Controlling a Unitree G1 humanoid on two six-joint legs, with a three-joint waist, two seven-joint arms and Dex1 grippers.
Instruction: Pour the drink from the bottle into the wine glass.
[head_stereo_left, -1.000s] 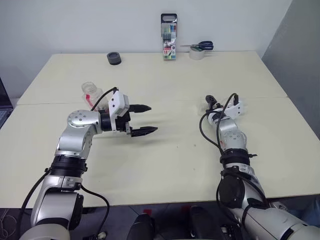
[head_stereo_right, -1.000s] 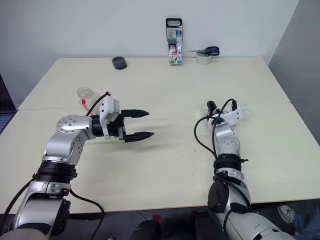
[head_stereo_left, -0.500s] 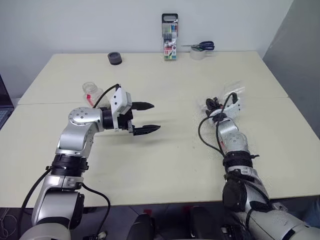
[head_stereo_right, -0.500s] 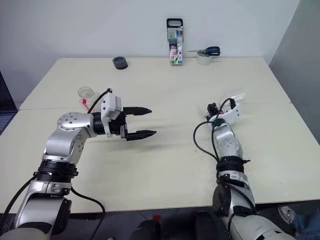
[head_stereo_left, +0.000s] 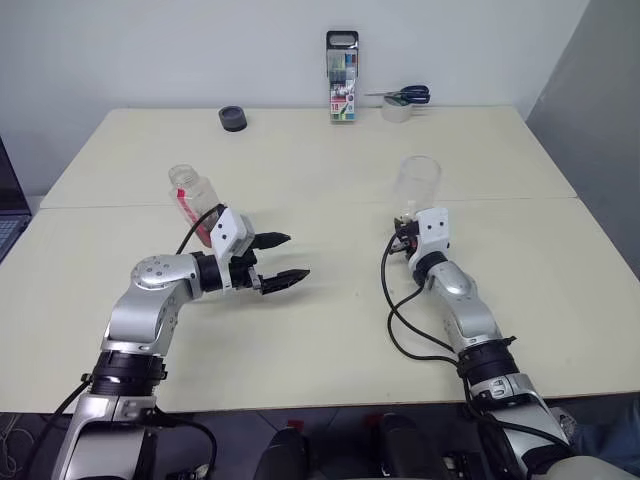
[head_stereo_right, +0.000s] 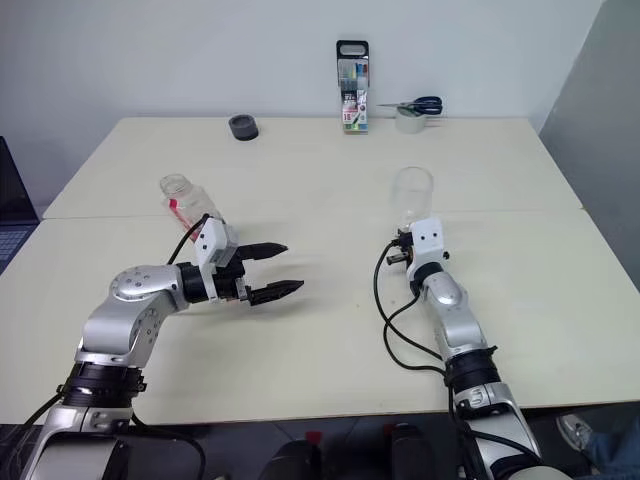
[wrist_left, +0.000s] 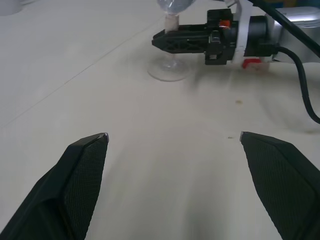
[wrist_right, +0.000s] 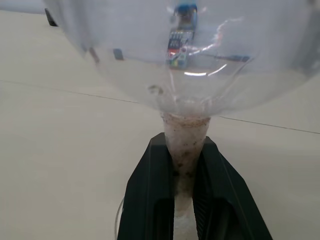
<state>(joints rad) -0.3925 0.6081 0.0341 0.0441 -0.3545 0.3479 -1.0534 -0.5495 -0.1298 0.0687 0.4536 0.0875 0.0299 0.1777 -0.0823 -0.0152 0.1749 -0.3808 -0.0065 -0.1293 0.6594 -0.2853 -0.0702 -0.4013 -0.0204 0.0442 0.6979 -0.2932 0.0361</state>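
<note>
My right jaws (wrist_right: 186, 165) are clamped on the stem of the clear stemmed wine glass (head_stereo_left: 417, 185), low down, just above its round foot, which rests on the cream desk (head_stereo_left: 330, 330). I judge this hold is meant to move the glass left, toward the middle of the desk, before letting it go. The rounded bowl stands upright above the gripper's white block and looks empty: I see no liquid in it, only reflections, and the stem between my fingers (wrist_right: 150, 200) looks frosted and speckled.

My left jaws (head_stereo_left: 275, 259) stand wide open and hold nothing, hovering above the desk and pointing toward the glass side, well apart from it. The small clear squarish plastic bottle (head_stereo_left: 192, 197) with the red-and-white label strip stands on the desk just behind my left wrist, near it, though I cannot tell whether the cable touches it. Its top looks open and clear; I cannot make out a cap or any drink inside from here.

Since the bottle is ungripped, the pouring has, by my judgement, not begun. The left jaws would need to turn back to take the bottle first.
</note>
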